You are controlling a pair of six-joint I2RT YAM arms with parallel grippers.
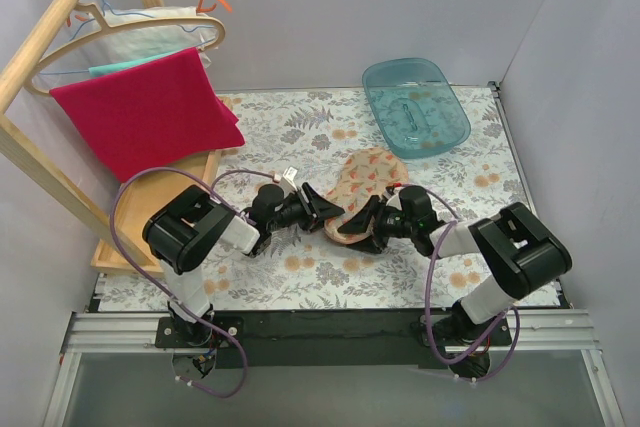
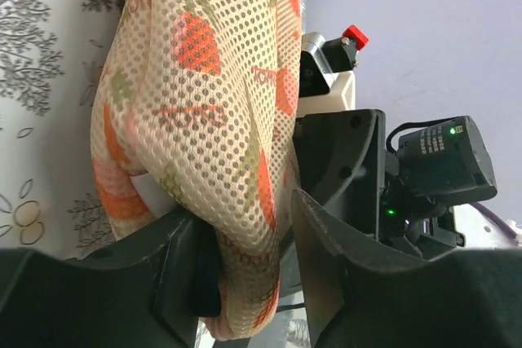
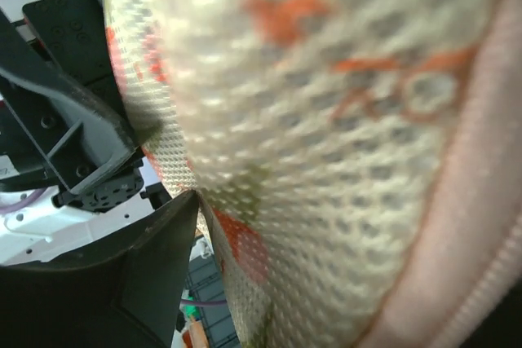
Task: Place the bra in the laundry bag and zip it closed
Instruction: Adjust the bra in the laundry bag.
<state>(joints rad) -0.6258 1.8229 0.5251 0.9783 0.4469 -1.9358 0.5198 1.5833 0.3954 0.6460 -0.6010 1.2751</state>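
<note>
Pink laundry bag (image 1: 368, 179) lies mid-counter (image 1: 280, 277), long axis near-left to far-right. Both arms meet at its near end. L gripper (image 1: 333, 213) straddles it, jaws narrow, clamp unclear. R gripper (image 1: 362, 223) state: can't tell. No bra in sight.

Finding the laundry bag (image 1: 365, 182) lying in the middle of the table (image 1: 300, 142), with its near end caught between the fingers of the left gripper (image 1: 325, 209) on the left and the right gripper (image 1: 362, 219) on the right. Seeing a tub (image 1: 415, 107) sitting behind and right of the bag, apart from it. Noting a towel (image 1: 145, 117) hanging on a rack (image 1: 40, 42) at the back left.
</note>
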